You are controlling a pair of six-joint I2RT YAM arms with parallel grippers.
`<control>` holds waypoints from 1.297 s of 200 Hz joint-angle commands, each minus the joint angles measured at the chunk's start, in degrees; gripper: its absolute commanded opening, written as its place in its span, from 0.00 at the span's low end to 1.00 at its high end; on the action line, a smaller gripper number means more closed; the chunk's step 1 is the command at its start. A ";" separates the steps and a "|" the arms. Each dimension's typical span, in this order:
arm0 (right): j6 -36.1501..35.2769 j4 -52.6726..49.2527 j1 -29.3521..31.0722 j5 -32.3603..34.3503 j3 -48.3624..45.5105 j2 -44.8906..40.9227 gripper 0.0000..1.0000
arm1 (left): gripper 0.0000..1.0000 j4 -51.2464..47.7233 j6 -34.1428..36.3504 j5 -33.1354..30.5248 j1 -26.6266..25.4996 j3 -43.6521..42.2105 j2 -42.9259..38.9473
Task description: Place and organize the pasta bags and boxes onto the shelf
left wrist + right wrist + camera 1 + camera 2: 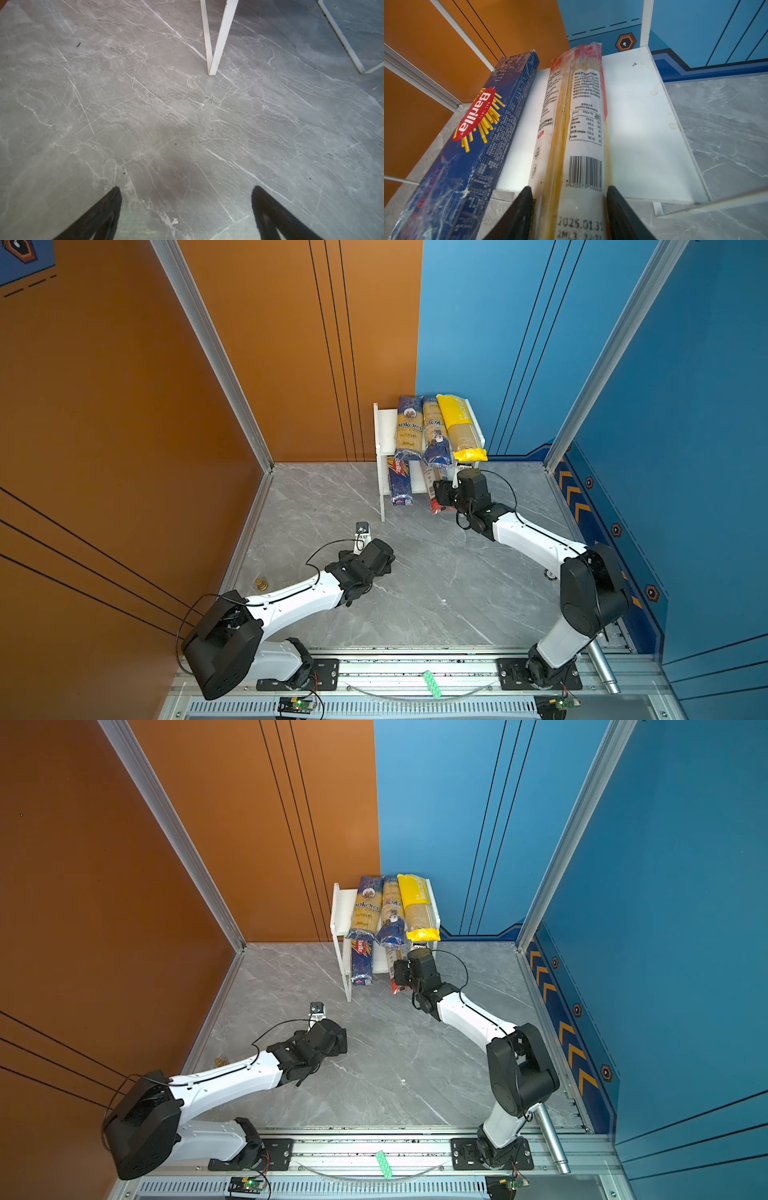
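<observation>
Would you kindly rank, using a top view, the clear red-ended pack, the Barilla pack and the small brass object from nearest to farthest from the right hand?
1. the clear red-ended pack: between the jaws of the right hand, low in the shelf.
2. the Barilla pack: alongside, to its left.
3. the small brass object: far left, by the orange wall.
</observation>
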 commanded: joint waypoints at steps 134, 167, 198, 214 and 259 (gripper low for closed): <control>-5.17 -3.71 0.30 -5.66 -10.63 -17.12 0.64 | 0.98 -1.01 -0.32 -0.65 0.17 -0.29 -0.49; -5.47 -5.04 0.11 -6.05 -12.27 -17.74 0.65 | 0.98 -0.60 -0.33 -0.09 0.03 0.15 0.71; -5.39 -4.96 0.02 -6.06 -12.97 -18.00 0.65 | 0.98 -0.61 -0.32 0.10 -0.09 0.38 1.26; -5.47 -5.21 -0.07 -6.34 -13.11 -18.03 0.65 | 0.98 -0.65 -0.23 0.02 -0.09 0.45 1.09; -5.65 -5.75 0.07 -6.09 -15.41 -18.57 0.65 | 0.98 -0.84 -0.31 -0.54 -0.07 -0.02 0.41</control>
